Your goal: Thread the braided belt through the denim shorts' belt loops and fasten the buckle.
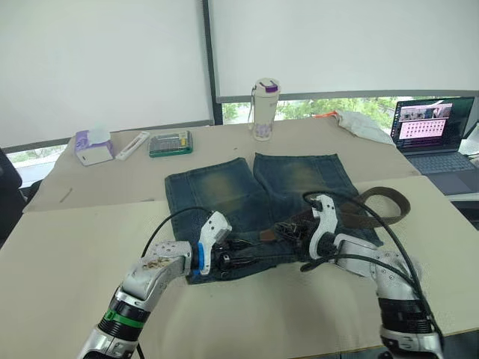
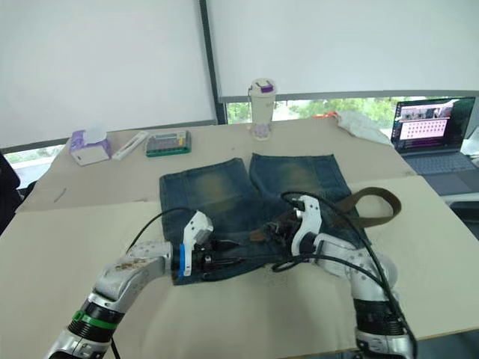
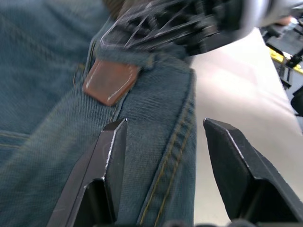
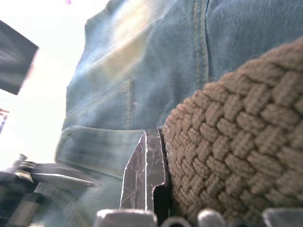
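Note:
The denim shorts (image 1: 224, 187) lie flat on the table, legs pointing away and waistband nearest me. My left gripper (image 1: 241, 253) is open at the waistband's left part, its fingers (image 3: 109, 156) on either side of the stitched edge, next to the belt's brown leather tip (image 3: 111, 80). My right gripper (image 1: 293, 230) sits at the waistband's middle, shut on the braided belt (image 4: 236, 156), which presses against one finger (image 4: 147, 175). The rest of the belt (image 1: 389, 196) curves off to the right in a loop over the table. The buckle is hidden, and I cannot make out the belt loops under the grippers.
At the table's far side stand a white bottle with a purple lid (image 1: 265, 109), a green case, a tissue box (image 1: 93, 146) and a white bag (image 1: 363, 126). An open laptop (image 1: 434, 127) sits far right. Bare tabletop (image 1: 75, 247) lies left of the shorts.

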You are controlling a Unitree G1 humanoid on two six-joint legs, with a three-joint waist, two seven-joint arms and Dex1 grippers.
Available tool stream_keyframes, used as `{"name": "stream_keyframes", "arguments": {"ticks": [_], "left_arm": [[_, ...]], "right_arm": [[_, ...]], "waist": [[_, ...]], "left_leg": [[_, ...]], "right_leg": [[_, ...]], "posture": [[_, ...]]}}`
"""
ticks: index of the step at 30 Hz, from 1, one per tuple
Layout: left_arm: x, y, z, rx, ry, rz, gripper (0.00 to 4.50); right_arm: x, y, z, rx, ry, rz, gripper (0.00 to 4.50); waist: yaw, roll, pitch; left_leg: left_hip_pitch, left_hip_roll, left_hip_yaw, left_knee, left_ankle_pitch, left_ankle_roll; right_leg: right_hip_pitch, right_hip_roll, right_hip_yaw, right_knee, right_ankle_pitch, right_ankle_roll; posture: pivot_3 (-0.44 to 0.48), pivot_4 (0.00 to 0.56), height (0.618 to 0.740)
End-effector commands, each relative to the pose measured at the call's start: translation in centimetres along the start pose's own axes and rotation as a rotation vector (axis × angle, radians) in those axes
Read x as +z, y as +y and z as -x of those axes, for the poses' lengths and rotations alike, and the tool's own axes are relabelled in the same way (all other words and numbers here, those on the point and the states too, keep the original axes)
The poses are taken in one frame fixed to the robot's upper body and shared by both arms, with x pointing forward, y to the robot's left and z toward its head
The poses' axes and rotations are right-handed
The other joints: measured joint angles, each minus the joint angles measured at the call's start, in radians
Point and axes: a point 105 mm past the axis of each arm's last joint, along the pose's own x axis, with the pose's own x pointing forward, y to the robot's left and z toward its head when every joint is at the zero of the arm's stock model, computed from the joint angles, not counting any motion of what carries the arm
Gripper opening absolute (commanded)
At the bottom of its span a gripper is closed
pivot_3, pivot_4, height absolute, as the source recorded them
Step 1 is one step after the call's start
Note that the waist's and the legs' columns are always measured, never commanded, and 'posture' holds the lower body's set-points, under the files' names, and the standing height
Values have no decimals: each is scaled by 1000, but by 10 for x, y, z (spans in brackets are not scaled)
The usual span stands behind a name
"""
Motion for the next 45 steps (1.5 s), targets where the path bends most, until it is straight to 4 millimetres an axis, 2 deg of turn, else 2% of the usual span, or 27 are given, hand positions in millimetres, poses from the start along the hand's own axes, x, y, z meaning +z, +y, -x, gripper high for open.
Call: {"name": "stream_keyframes", "arguments": {"ticks": [1,9,13,21,22,24,25,28,31,35,44,45], "left_arm": [[21,3,2,22,-59,127,2732],[56,3,-9,-17,-200,430,2732],[60,1,-12,-38,-213,474,2732],[59,-1,-15,-48,-208,508,236],[59,-1,-16,-44,-206,508,30],[59,1,-17,-39,-210,513,0],[59,1,-17,-40,-212,516,0],[60,3,-17,-37,-217,523,0],[62,6,-15,-30,-230,544,0],[60,6,-17,-32,-212,549,0],[55,2,-27,-36,-162,524,0],[54,2,-28,-34,-160,523,0]], "right_arm": [[20,23,8,141,-105,-85,0],[21,40,18,220,-111,-90,0],[20,41,19,217,-108,-83,0],[19,41,19,198,-115,-57,0],[19,40,20,190,-115,-48,0],[17,45,23,202,-108,-1,843],[17,44,26,179,-109,43,1068],[12,39,39,45,-54,305,2097],[1,37,54,-40,38,560,2097],[-12,29,61,-109,137,744,2097],[-14,20,33,-151,161,802,2097],[-13,19,30,-154,159,800,1714]], "waist": [[-1,0,0],[-1,0,0],[-2,0,0],[0,0,0],[0,0,0],[1,1,0],[1,1,0],[4,1,0],[11,0,0],[13,-1,0],[24,-2,0],[25,-2,0]], "left_leg": [[0,0,0,0,0,0],[0,0,-1,1,2,-4],[0,0,-1,1,3,-5],[-1,-1,0,1,3,-5],[-1,-1,0,1,3,-5],[-1,-1,0,1,3,-5],[-1,-1,0,1,3,-5],[-1,-1,0,2,3,-5],[-2,-2,0,3,3,-5],[-2,-1,1,4,3,-5],[-2,-2,2,6,3,-6],[-2,-2,1,6,3,-6]], "right_leg": [[0,0,0,0,0,0],[1,0,-1,0,0,0],[1,0,-1,0,0,0],[1,-1,-1,0,0,0],[1,-1,-1,0,0,0],[1,-1,-1,0,0,0],[1,-1,-1,0,0,0],[1,-1,-1,0,0,0],[0,-1,-2,-1,0,0],[1,-1,-2,-3,0,0],[1,-1,-1,-3,0,0],[1,-1,-1,-3,0,0]], "posture": [[0,150,740],[0,150,740],[0,150,740],[0,150,740],[0,150,740],[0,150,740],[0,150,740],[0,150,740],[0,150,740],[0,150,740],[0,150,740],[0,150,740]]}}
